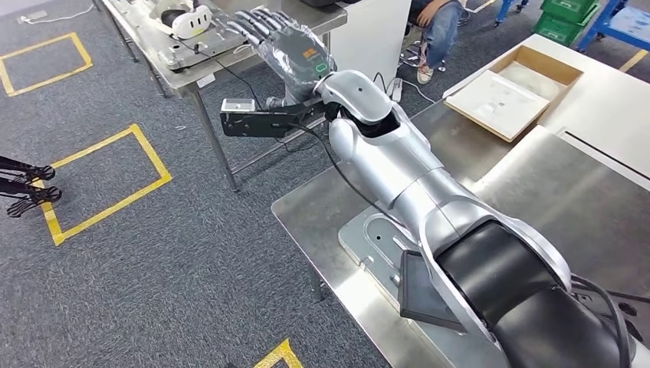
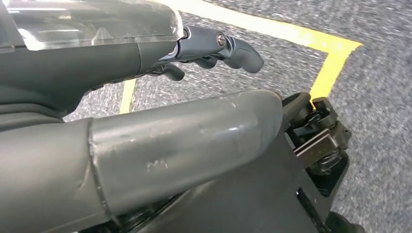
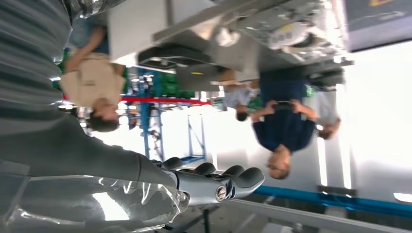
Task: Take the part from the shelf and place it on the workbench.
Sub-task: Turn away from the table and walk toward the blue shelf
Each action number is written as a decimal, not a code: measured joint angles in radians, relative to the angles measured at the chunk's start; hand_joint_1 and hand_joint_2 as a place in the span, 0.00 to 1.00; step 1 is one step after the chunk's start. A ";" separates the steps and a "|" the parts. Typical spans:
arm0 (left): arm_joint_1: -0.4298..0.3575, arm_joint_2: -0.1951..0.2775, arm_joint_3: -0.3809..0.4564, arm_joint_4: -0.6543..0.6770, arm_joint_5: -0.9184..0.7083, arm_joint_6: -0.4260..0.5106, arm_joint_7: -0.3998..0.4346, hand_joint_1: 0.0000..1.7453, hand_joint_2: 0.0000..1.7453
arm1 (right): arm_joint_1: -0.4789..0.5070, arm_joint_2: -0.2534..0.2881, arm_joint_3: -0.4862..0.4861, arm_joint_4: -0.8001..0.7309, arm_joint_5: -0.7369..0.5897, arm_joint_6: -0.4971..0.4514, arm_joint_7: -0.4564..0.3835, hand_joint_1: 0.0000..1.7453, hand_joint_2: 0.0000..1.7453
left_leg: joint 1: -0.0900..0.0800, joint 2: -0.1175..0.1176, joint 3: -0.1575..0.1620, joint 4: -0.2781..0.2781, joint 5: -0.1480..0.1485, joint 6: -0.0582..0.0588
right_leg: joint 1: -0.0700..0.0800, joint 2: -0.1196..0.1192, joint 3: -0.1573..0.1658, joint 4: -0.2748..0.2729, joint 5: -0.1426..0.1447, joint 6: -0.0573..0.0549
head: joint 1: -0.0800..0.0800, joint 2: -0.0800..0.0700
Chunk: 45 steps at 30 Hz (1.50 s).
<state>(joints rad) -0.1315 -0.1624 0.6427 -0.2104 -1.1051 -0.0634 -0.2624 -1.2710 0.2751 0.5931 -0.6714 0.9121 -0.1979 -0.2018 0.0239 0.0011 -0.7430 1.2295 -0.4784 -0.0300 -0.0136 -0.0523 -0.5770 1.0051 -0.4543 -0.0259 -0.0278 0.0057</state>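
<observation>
A workshop or robot lab is shown. Shiny metal tables (image 1: 529,192) are set on a grey carpet floor (image 1: 153,253) marked with yellow tape squares (image 1: 107,180), and green crates (image 1: 563,17) are stacked at the back. People (image 3: 284,128) are seen standing nearby.

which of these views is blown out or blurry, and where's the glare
Right wrist view: background overexposed to white behind blurred people, while the right hand is sharper. Left wrist view: carpet is motion-smeared, with a bright highlight on the clear cover. Head view: evenly lit, soft sheen on the steel workbench.
</observation>
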 joint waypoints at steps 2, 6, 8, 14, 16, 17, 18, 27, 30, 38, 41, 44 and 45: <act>-0.005 0.005 0.000 0.000 -0.008 -0.002 -0.002 0.00 0.00 | 0.009 -0.002 0.001 -0.036 -0.016 -0.008 0.006 0.00 1.00 | -0.001 0.037 0.072 -0.135 0.058 0.000 | 0.001 -0.021 0.002 0.008 -0.010 0.009 | 0.000 0.000; -0.019 0.012 0.000 0.000 -0.022 -0.008 -0.009 0.00 0.00 | 0.030 -0.012 0.001 -0.111 -0.045 -0.019 0.018 0.00 1.00 | -0.012 0.050 0.106 -0.214 0.077 0.027 | 0.010 -0.056 0.009 0.012 -0.022 0.030 | 0.001 0.000; -0.021 0.018 0.000 0.000 -0.027 -0.009 -0.011 0.00 0.00 | 0.045 -0.016 0.001 -0.139 -0.050 -0.023 0.020 0.00 1.00 | -0.010 0.029 0.110 -0.220 0.080 0.041 | 0.005 -0.042 0.009 0.025 -0.038 0.040 | 0.001 0.000; -0.030 0.027 0.000 -0.001 -0.030 -0.010 -0.016 0.00 0.00 | 0.079 -0.041 0.001 -0.170 -0.045 -0.028 0.021 0.00 1.00 | -0.012 -0.047 0.113 -0.223 0.083 0.063 | 0.002 0.048 -0.132 0.297 -0.145 0.040 | 0.001 0.000; -0.029 0.030 0.000 -0.001 -0.030 -0.010 -0.016 0.00 0.00 | 0.085 -0.046 0.001 -0.177 -0.044 -0.030 0.022 0.00 1.00 | -0.015 -0.078 0.113 -0.219 0.083 0.063 | 0.002 0.062 -0.101 0.207 -0.073 0.030 | 0.001 0.000; -0.029 0.030 0.000 -0.001 -0.030 -0.010 -0.016 0.00 0.00 | 0.085 -0.047 0.001 -0.181 -0.044 -0.031 0.023 0.00 1.00 | -0.016 -0.090 0.112 -0.216 0.082 0.062 | 0.002 0.086 -0.072 0.140 -0.040 0.023 | 0.001 0.000; -0.030 0.031 0.000 -0.001 -0.031 -0.010 -0.016 0.00 0.00 | 0.085 -0.047 0.001 -0.184 -0.044 -0.032 0.022 0.00 1.00 | -0.016 -0.102 0.109 -0.213 0.082 0.059 | 0.001 0.108 -0.049 0.083 -0.015 0.018 | 0.001 0.000; -0.029 0.054 0.001 -0.001 -0.024 0.000 -0.014 0.00 0.00 | 0.096 -0.041 0.001 -0.209 -0.051 -0.034 0.012 0.00 1.00 | -0.009 -0.019 0.000 -0.017 -0.013 0.016 | 0.002 0.041 -0.004 -0.001 0.008 -0.010 | -0.002 0.000; -0.030 0.055 0.002 -0.001 -0.017 0.010 -0.016 0.00 0.00 | 0.104 -0.041 0.001 -0.209 -0.051 -0.034 0.010 0.00 1.00 | 0.000 -0.005 -0.027 0.040 -0.013 0.005 | 0.004 -0.001 0.000 0.001 0.000 -0.007 | -0.002 0.000; -0.031 0.048 0.008 -0.001 -0.010 0.002 -0.022 0.00 0.00 | 0.097 -0.032 0.001 -0.201 -0.051 -0.032 -0.002 0.00 1.00 | -0.014 0.037 0.104 -0.214 0.078 0.041 | 0.013 -0.058 0.012 0.019 -0.035 0.031 | 0.002 0.000; -0.031 0.047 0.010 -0.001 -0.008 0.004 -0.020 0.00 0.00 | 0.091 -0.032 0.001 -0.190 -0.051 -0.031 -0.005 0.00 1.00 | -0.011 0.004 0.107 -0.219 0.082 0.059 | 0.002 0.022 -0.037 0.136 -0.106 0.038 | 0.002 0.000; -0.032 0.047 0.015 -0.001 -0.006 0.008 -0.019 0.00 0.00 | 0.091 -0.038 0.001 -0.169 -0.054 -0.032 -0.006 0.00 1.00 | -0.014 -0.039 0.107 -0.217 0.081 0.065 | 0.002 0.046 -0.125 0.289 -0.149 0.036 | 0.002 0.000; -0.030 0.047 0.017 -0.001 -0.006 0.010 -0.019 0.00 0.00 | 0.091 -0.040 0.001 -0.163 -0.056 -0.032 -0.006 0.00 1.00 | -0.015 -0.055 0.107 -0.215 0.081 0.066 | 0.002 0.048 -0.130 0.282 -0.129 0.034 | 0.002 0.000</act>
<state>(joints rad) -0.1617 -0.1153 0.6593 -0.2110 -1.1110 -0.0539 -0.2815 -1.1795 0.2353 0.5940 -0.8348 0.8565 -0.2299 -0.2075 0.0091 -0.0535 -0.6356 1.0149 -0.3979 0.0355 -0.0116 -0.0044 -0.7074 1.2870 -0.5831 0.0080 -0.0262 0.0057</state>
